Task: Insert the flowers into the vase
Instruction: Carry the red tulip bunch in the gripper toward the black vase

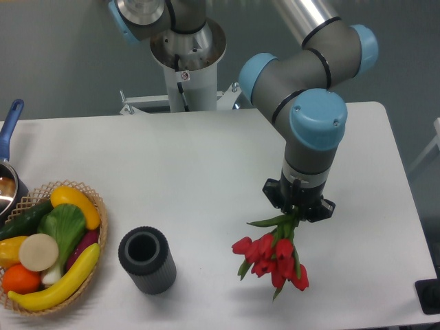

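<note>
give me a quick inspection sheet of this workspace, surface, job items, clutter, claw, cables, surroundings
surface: white table, bare in the middle.
job's things: flowers, red tulips hanging buds-down from the claw, right of the vase; vase, dark ribbed cylinder, upright, mouth empty, near the front edge.
clutter: wicker basket of toy fruit and vegetables at front left; a pot with a blue handle at the left edge; a dark object at the front right corner.
grippers: claw pointing down, shut on the flower stems.
cables: a thin one on the arm's base column.
surroundings: grey floor beyond the table; nothing else seen.
</note>
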You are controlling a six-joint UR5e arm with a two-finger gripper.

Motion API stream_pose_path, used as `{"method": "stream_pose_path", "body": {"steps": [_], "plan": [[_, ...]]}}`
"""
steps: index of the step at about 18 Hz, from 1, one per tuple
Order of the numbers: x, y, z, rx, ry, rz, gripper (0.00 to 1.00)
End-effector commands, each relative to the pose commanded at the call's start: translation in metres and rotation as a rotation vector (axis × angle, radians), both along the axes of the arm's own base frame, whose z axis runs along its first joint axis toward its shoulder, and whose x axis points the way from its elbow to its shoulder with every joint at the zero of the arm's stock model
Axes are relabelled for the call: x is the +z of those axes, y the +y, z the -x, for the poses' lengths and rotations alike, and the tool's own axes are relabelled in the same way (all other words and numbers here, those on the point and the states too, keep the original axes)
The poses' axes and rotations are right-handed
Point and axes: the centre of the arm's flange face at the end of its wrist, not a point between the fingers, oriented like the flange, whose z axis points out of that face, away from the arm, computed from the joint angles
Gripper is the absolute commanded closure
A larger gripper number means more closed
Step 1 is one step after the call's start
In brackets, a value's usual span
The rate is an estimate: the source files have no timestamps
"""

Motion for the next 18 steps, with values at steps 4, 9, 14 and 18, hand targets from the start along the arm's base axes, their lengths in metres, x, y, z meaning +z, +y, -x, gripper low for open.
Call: {"method": "stream_pose_path", "body": {"steps": [4,9,14,18], "plan": [[0.006,0.012,-0.012,-0.009,0.000,-0.025,1.00],[0.024,0.033,-0.019,0.022,0.027,-0.204,1.00],[0.051,0.065,-0.039,0.094,0.008,-0.474,1.00],[0.066,0.091,-0.074,0.086,-0.167,-0.639,1.00]]}}
